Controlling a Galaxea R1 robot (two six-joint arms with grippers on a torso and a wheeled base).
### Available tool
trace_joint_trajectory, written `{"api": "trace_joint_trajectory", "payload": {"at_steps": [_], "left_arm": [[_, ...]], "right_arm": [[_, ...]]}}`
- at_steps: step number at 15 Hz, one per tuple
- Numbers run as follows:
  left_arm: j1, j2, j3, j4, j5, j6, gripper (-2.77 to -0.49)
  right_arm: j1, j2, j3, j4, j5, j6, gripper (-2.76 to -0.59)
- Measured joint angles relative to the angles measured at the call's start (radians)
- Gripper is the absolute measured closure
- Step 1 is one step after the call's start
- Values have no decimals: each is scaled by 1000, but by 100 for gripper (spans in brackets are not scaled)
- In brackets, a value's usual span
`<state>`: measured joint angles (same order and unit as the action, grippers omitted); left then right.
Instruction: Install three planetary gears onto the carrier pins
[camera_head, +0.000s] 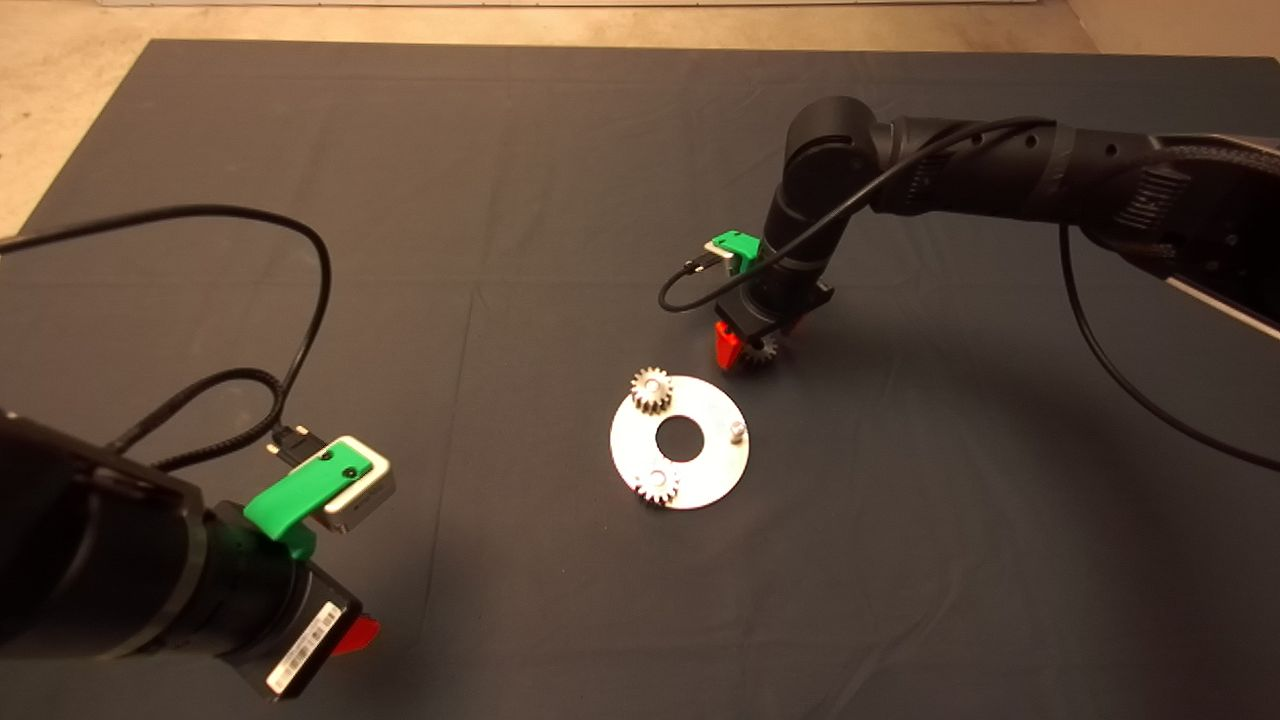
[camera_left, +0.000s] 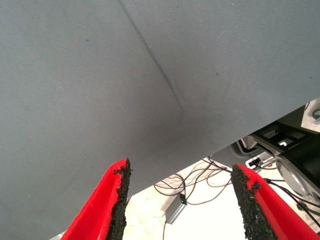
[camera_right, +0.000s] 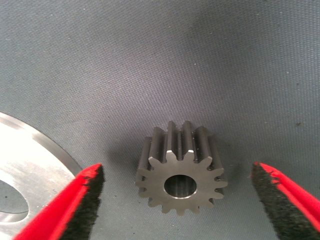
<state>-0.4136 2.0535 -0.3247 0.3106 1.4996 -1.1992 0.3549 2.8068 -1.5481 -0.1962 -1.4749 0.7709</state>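
A robotics lab or test bench: a dark mat (camera_head: 300, 200) covers the table, cables (camera_left: 200, 180) and metal equipment frames (camera_left: 280, 145) clutter the pale floor (camera_head: 60, 60) beyond.

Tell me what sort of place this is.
Probably a robotics lab bench set up for assembly trials. A dark mat covers the table, two gears sit on a disc, the right gripper straddles a third gear, and loose cables lie on the floor.
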Motion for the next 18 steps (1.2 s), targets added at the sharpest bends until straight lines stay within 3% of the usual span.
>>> {"api": "trace_joint_trajectory", "payload": {"at_steps": [6,18], "left_arm": [[0,-31,0,0,0,3,-133],[0,-32,0,0,-6,2,-133]], "right_arm": [[0,0,0,0,-2,0,-187],[0,0,7,0,-3,0,-141]]}}
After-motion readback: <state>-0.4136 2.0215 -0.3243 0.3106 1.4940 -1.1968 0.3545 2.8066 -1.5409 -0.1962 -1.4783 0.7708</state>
